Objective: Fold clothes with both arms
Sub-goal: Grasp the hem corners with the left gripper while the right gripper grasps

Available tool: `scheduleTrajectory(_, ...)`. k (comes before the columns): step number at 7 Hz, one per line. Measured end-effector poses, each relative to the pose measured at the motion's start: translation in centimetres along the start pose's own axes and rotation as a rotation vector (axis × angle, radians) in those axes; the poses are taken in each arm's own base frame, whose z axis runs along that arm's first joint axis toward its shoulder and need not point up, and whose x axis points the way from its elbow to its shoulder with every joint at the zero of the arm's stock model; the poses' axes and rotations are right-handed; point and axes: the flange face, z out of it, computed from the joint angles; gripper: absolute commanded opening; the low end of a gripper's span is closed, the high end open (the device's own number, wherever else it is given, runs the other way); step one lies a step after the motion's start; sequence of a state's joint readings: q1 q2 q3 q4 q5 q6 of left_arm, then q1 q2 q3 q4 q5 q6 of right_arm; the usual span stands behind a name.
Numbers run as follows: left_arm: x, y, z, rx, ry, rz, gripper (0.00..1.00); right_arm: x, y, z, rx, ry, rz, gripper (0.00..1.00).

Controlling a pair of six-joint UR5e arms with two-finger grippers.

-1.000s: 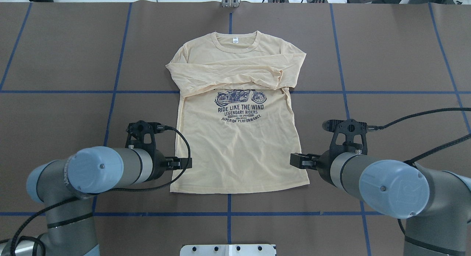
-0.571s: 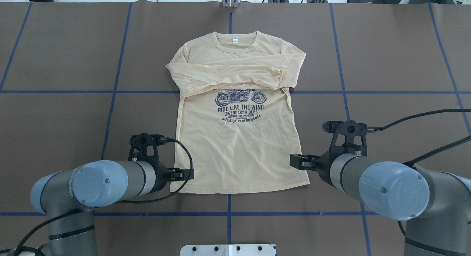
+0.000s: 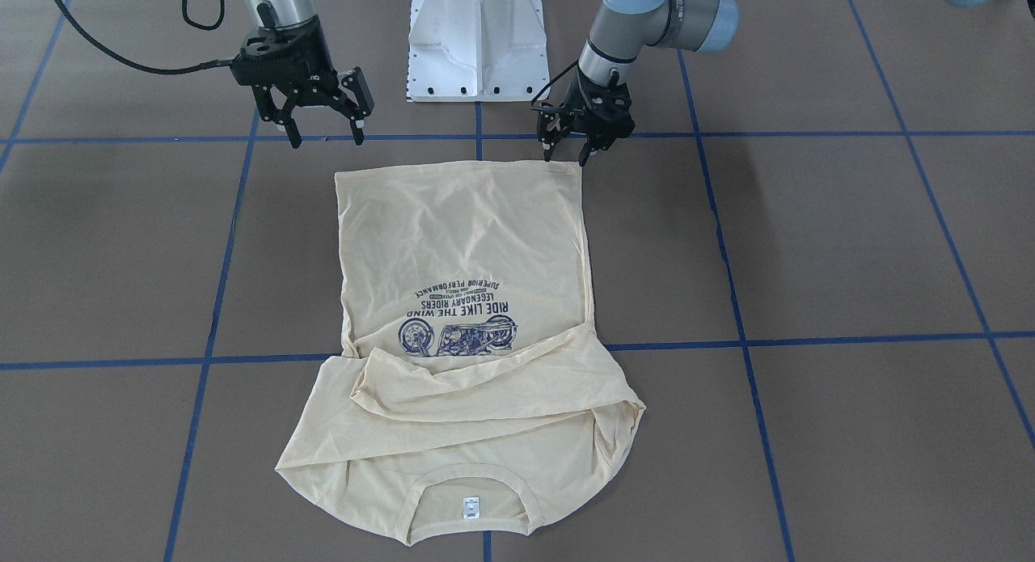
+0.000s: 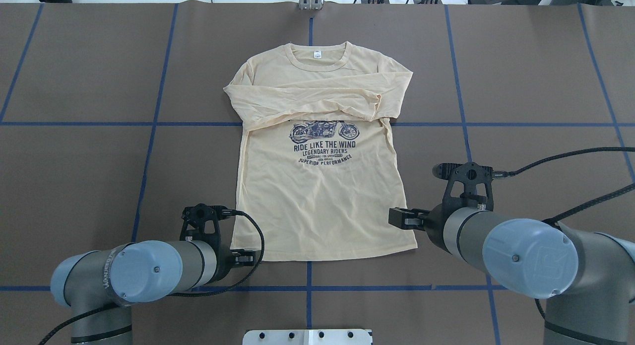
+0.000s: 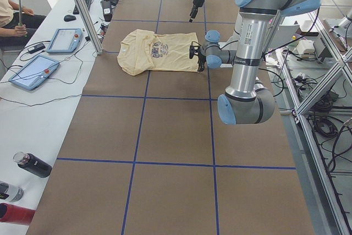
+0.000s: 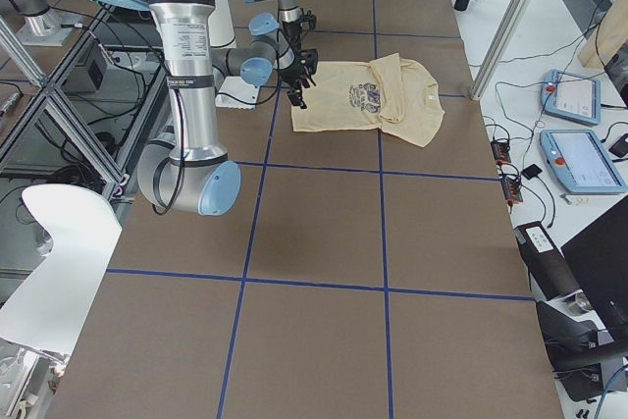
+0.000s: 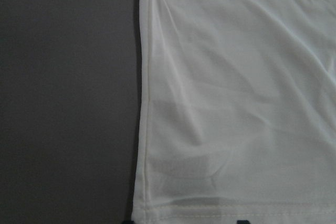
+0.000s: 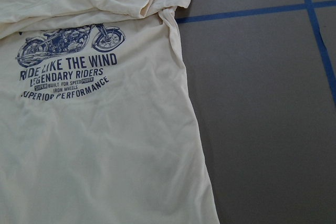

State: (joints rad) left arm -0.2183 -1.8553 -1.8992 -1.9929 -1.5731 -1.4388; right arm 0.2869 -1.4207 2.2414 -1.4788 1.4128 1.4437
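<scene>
The cream-yellow long-sleeved shirt (image 4: 317, 186) lies flat, print up, with both sleeves folded across the chest and the collar far from the robot. In the front-facing view my left gripper (image 3: 568, 153) is open and low, its fingertips (image 3: 584, 154) straddling the shirt's (image 3: 461, 247) hem corner. The left wrist view shows that hem corner of the shirt (image 7: 236, 103) just ahead of the fingertips. My right gripper (image 3: 325, 133) is open and held above the table, short of the other hem corner. The right wrist view looks down on the shirt's print (image 8: 63, 72).
The brown table cover (image 4: 521, 87) carries blue tape grid lines. The white pedestal base (image 3: 475, 40) stands between the arms. Tablets (image 5: 33, 72), cables and bottles (image 5: 33, 164) lie on the side bench, where a person sits at the far end.
My left arm has drawn back toward the robot along the shirt's left edge, reaching the hem corner. The right arm has barely moved. The shirt is unchanged.
</scene>
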Motion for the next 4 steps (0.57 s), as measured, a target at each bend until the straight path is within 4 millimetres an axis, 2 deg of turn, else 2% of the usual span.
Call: scheduleTrajectory(4,-0.25,-0.72,-0.03,0.011,-0.007,0.004,0.61,-0.07,-0.01,0.0,0.0,-0.001,0.0,1.0)
